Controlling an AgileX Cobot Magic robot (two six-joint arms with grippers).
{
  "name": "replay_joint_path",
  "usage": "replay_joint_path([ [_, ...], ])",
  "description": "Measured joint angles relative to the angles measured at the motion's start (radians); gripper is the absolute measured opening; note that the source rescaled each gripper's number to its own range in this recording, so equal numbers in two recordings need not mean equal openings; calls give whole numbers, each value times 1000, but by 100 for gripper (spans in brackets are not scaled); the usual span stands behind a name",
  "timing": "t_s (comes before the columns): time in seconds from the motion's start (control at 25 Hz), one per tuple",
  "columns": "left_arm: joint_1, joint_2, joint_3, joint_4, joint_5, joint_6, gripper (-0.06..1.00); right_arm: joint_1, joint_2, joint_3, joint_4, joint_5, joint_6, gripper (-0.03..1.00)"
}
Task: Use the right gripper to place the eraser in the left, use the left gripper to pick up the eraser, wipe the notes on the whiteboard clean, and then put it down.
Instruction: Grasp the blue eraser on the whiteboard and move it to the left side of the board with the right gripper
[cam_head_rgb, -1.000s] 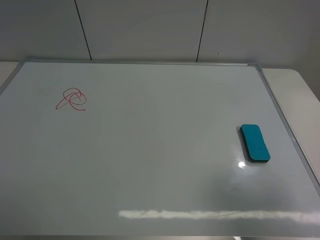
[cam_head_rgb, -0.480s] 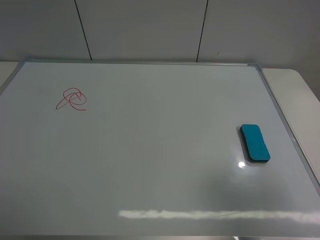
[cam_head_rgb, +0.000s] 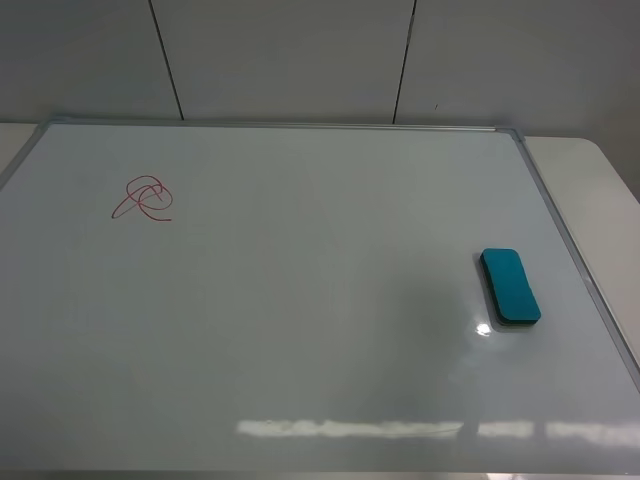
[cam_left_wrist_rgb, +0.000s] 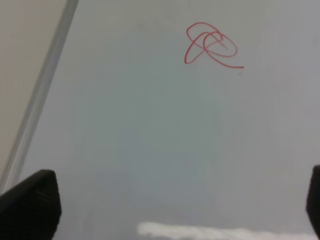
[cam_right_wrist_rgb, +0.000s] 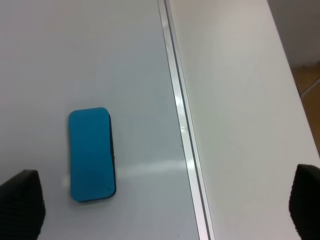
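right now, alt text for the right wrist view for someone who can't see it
A teal eraser lies flat on a whiteboard, apart from its silver frame, with a pale table beyond. Two black fingers show at the picture's edges, wide apart and empty.

Count:
- large glossy white silver-framed whiteboard (cam_head_rgb: 300, 330): one
- small teal-blue block eraser (cam_head_rgb: 510, 286): one
- red looped marker scribble (cam_head_rgb: 143, 198): one
- black gripper fingertips (cam_left_wrist_rgb: 30, 205): two per wrist view, four total
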Motion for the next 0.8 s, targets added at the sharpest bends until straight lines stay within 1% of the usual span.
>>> replay_joint_path([
  [0.04,0,0,0,0,0,0,100,0,44,-2,0,-15,0,93],
  [0.12,0,0,0,0,0,0,100,6,129,-2,0,-31,20,77],
  [0.16,0,0,0,0,0,0,100,12,163,-3,0,-33,48,62],
  [0.24,0,0,0,0,0,0,100,29,243,-3,-1,-49,106,27],
  [0.32,0,0,0,0,0,0,100,50,313,-3,-4,-65,151,11],
  [0.36,0,0,0,0,0,0,100,60,350,-3,-4,-76,167,6],
  [0.48,0,0,0,0,0,0,100,79,465,-4,-4,-104,184,2],
  [0.68,0,0,0,0,0,0,100,86,669,-4,25,-168,187,0],
  [0.8,0,0,0,0,0,0,100,103,773,-5,36,-229,187,0],
])
